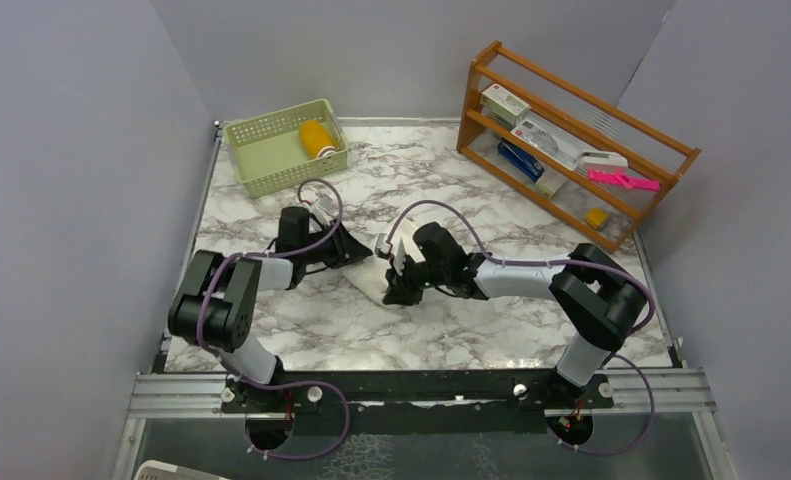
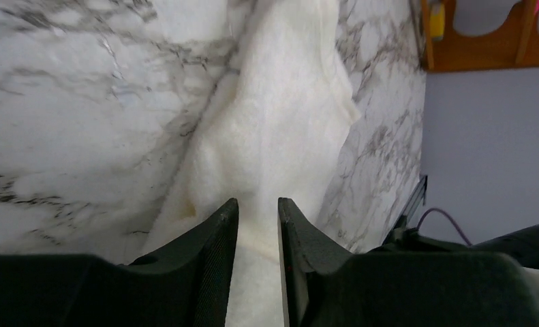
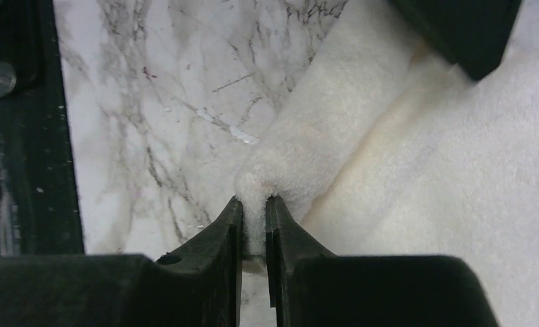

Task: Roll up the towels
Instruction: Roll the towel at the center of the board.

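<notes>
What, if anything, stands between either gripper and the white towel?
Nothing visible does. Both grippers are at the white towel: the right gripper pinches a raised fold at its edge, and the left gripper is empty over the cloth.

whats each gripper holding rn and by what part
Only the right gripper holds the cream towel. The right gripper pinches a bunched fold at its edge; the left gripper is empty, its jaws parted over the towel.
</notes>
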Action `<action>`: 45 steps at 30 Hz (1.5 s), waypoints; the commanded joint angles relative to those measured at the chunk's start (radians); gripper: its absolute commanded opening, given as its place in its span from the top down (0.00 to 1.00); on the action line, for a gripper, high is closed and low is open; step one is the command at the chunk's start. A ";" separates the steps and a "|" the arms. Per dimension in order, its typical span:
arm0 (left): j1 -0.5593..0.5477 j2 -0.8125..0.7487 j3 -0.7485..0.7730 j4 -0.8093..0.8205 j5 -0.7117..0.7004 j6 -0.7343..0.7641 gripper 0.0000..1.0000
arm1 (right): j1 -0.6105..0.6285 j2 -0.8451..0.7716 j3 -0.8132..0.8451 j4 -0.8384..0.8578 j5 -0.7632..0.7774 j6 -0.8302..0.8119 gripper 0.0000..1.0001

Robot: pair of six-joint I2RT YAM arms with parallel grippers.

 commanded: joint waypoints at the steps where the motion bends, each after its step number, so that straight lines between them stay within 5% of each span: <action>1: 0.071 -0.183 0.021 -0.111 -0.046 -0.025 0.68 | -0.037 0.019 -0.068 0.142 -0.185 0.311 0.99; 9: 0.080 -0.372 0.117 -0.436 -0.091 0.131 0.62 | -0.168 0.017 -0.209 0.447 -0.285 0.655 0.99; 17: 0.045 -0.428 -0.012 -0.375 -0.055 0.104 0.63 | -0.280 0.102 -0.353 0.732 -0.306 1.036 0.99; 29: -0.064 -0.452 -0.056 -0.313 -0.099 0.066 0.63 | -0.356 0.499 -0.521 1.588 -0.278 1.726 0.99; 45: -0.134 -0.202 -0.060 -0.072 -0.092 0.023 0.65 | -0.356 0.528 -0.560 1.561 -0.196 1.765 0.99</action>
